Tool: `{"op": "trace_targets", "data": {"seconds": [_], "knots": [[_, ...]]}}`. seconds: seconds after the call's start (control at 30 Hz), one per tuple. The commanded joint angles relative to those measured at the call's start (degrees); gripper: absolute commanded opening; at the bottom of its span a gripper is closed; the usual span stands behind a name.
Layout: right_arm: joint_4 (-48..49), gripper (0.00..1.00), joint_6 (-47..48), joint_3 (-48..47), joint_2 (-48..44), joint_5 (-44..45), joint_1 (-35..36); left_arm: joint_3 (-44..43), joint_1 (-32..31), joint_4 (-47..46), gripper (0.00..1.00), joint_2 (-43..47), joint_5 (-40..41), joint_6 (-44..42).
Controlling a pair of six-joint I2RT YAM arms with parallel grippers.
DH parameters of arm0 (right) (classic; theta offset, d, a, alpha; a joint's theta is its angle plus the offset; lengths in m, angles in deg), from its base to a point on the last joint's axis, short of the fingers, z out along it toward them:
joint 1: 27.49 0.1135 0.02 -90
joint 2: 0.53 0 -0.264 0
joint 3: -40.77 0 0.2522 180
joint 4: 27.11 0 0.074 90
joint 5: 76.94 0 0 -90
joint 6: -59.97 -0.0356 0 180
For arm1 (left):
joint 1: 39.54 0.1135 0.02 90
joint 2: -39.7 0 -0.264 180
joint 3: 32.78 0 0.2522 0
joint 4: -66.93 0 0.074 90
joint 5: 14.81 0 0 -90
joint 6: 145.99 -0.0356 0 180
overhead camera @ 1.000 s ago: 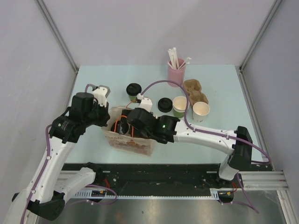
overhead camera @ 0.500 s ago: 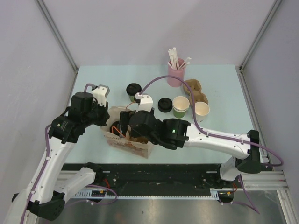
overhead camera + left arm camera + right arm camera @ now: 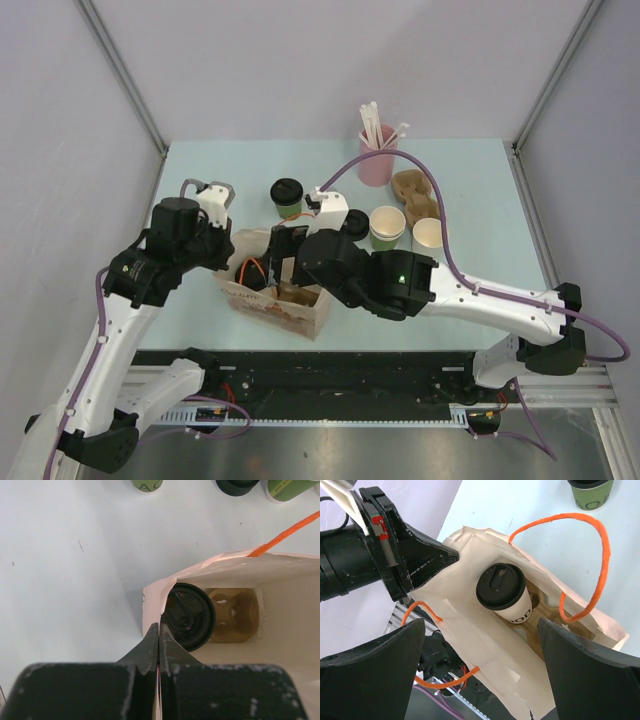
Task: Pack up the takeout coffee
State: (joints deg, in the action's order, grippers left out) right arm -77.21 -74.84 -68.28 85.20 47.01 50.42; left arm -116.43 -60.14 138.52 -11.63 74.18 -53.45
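A cream paper bag (image 3: 290,310) with orange handles stands at the near left of the table. Inside it, the white takeout coffee cup (image 3: 501,586) with its black lid (image 3: 189,615) stands upright in a brown cardboard carrier (image 3: 235,615). My left gripper (image 3: 159,625) is shut on the bag's rim (image 3: 152,595), holding the left edge. My right gripper (image 3: 481,625) hangs open above the bag's mouth with nothing between its fingers. The green lidded cup (image 3: 287,197) stands on the table behind the bag.
A pink cup of straws (image 3: 378,155) stands at the back. Beside it lie a second cardboard carrier (image 3: 418,195), an open green cup (image 3: 386,228), an open white cup (image 3: 430,235) and a loose black lid (image 3: 352,225).
My right gripper has lifted up and back out of the bag, staying open. The white cup stays in the carrier. The left gripper has not moved.
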Motion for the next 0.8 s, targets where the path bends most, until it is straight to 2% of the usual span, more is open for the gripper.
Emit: {"op": "trace_targets", "data": {"seconds": [0.0, 0.2, 0.4, 0.57, 0.77], "knots": [[0.7, 1.0, 1.4, -2.6, -2.1, 3.0, 0.4, -2.5, 0.2, -1.1, 0.01, 0.8, -0.1, -1.1], [1.4, 1.0, 3.1, -3.5, -2.1, 3.3, 0.3, -2.9, 0.2, -1.0, 0.0, 0.9, -0.7, -0.7], [-2.7, 0.98, 0.7, -5.7, -0.2, 2.9, 0.2, -5.3, 0.1, -1.1, 0.0, 1.5, -2.4, 0.1], [-3.9, 0.93, -1.1, -7.5, 3.8, -0.7, 0.8, -6.2, -0.3, -1.1, 0.0, 3.3, -3.5, 0.4], [-4.2, 0.85, -1.0, -8.0, 5.1, -2.4, 0.8, -4.8, -0.9, -1.2, 0.0, 6.3, -9.1, 0.8]]}}
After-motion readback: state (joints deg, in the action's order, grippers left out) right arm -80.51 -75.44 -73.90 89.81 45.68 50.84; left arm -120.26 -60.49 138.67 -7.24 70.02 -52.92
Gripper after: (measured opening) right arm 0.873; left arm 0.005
